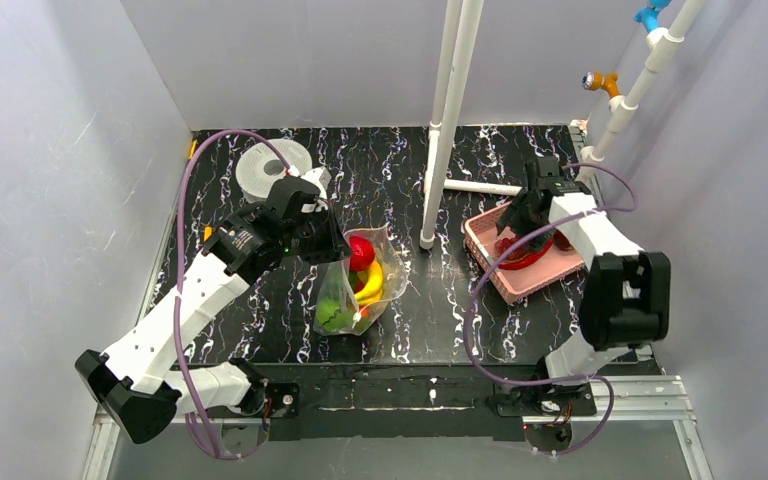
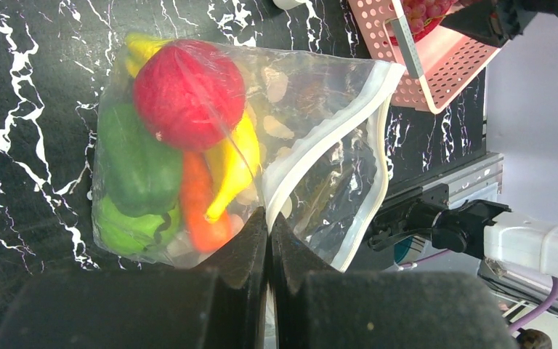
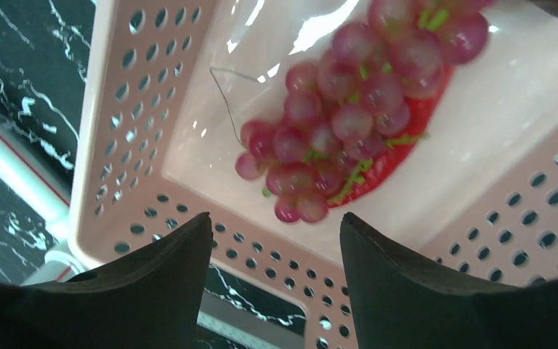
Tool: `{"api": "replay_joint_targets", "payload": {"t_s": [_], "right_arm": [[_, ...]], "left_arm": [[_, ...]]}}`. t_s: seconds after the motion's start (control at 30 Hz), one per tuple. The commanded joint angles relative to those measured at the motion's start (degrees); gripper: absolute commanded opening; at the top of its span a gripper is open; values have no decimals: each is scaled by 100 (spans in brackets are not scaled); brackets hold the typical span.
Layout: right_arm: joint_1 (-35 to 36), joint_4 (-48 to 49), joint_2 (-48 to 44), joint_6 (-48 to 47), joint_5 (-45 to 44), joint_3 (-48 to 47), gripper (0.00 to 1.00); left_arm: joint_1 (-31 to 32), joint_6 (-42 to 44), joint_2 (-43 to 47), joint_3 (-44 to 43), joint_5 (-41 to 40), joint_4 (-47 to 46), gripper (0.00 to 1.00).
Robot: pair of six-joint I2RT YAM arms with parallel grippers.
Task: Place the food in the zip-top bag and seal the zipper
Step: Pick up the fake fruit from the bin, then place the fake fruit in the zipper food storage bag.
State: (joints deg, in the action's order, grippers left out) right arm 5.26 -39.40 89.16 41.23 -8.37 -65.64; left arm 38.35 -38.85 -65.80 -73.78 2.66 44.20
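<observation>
The clear zip-top bag (image 2: 320,94) is held up over the black marbled table, its mouth gaping toward the pink basket. Inside it are a red round fruit (image 2: 189,94), a green pepper (image 2: 136,167), an orange carrot (image 2: 197,203) and a yellow banana (image 2: 238,163). My left gripper (image 2: 269,218) is shut on the bag's whitish zipper (image 2: 312,153) strip at the near mouth edge. A bunch of purple-red grapes (image 3: 349,109) lies in the basket on something red (image 3: 407,149). My right gripper (image 3: 272,218) hangs open just above the basket's wall, with nothing between its fingers.
The pink perforated basket (image 1: 488,262) stands at the right, the right arm over it. A white pipe post (image 1: 438,150) rises between bag and basket. A grey-white round spool (image 1: 260,170) lies at the back left. Grey walls enclose the table.
</observation>
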Motion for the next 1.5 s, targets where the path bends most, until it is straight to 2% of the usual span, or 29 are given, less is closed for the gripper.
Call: {"api": "replay_joint_targets", "payload": {"t_s": [0.0, 0.43, 0.63, 0.9, 1.0, 1.27, 1.47], "right_arm": [[2, -135, 604, 222, 79, -571, 71], [1, 46, 1610, 136, -448, -522, 72], [11, 161, 1535, -110, -279, -439, 45], [96, 274, 473, -615, -266, -184, 16], [121, 313, -161, -812, -224, -11, 9], [119, 744, -1847, -1443, 560, 744, 3], [127, 1085, -2580, -1913, 2349, 1114, 6]], "left_arm": [[-19, -19, 202, -79, 23, 100, 0], [-14, 7, 193, -61, 26, 98, 0], [-17, 19, 222, -65, -12, 118, 0], [-19, 1, 155, -40, 61, 66, 0], [-18, -14, 140, -39, 86, 44, 0], [-19, -4, 93, -57, 121, 5, 0], [-18, -15, 41, -31, 187, -69, 0]]}}
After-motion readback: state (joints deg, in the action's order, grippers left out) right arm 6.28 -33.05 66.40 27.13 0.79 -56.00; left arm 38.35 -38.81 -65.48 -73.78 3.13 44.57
